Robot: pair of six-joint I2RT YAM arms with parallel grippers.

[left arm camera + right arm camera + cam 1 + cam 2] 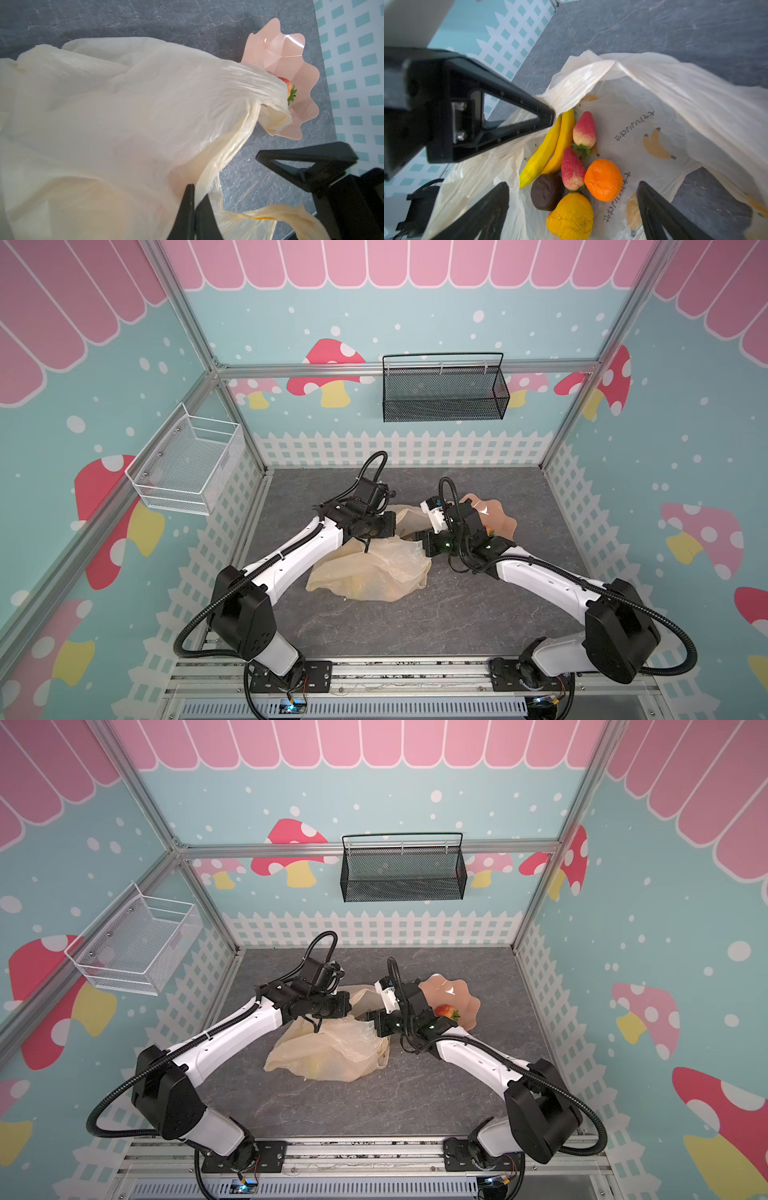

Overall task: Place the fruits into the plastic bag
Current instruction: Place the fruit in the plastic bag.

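Observation:
The plastic bag [374, 568] lies crumpled mid-table, its mouth lifted towards the pink bowl [461, 994]. My left gripper [195, 200] is shut on the bag's rim by a handle and holds the mouth up. My right gripper [574, 185] hangs open over the mouth with nothing between its fingers. Several fruits lie inside the bag: two bananas [546, 153], two red leafed ones [572, 172], a tangerine [603, 179], a dark purple one [547, 192] and a lumpy yellow-orange one [571, 216]. One red leafed fruit [445, 1010] sits in the bowl.
A black mesh basket [444, 389] hangs on the back wall and a white wire basket [187, 460] on the left wall, both above the table. Fence-print walls close in the grey table [415, 626] on three sides.

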